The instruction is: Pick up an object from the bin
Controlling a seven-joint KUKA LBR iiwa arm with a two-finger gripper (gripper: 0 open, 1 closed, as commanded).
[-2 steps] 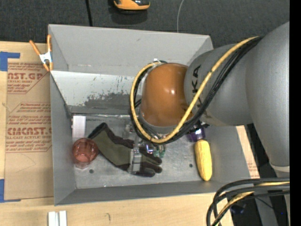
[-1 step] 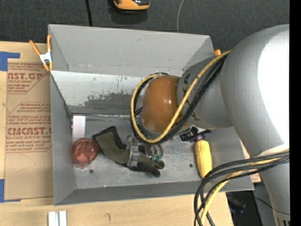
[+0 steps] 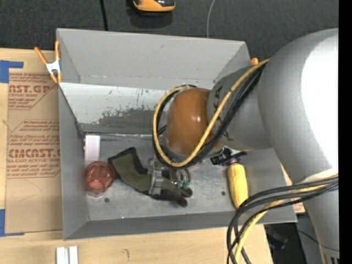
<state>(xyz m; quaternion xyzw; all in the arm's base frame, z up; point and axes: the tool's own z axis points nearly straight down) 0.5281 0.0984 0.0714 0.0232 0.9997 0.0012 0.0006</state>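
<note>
My gripper (image 3: 161,180) is low in the bin's middle, near the front wall, just below the orange dome on the wrist. It is down on the right end of a dark olive, crumpled cloth-like thing (image 3: 127,168) that stretches from the bin's centre-left to under the gripper. Whether the cloth is actually gripped is hidden. A small green bit (image 3: 184,186) shows beside the gripper on the cloth's right end.
A reddish round ribbed thing (image 3: 99,177) lies at the front left, with a white block (image 3: 92,145) behind it by the left wall. A yellow-handled tool (image 3: 237,184) lies at the right. The arm and its cables cover the bin's right half.
</note>
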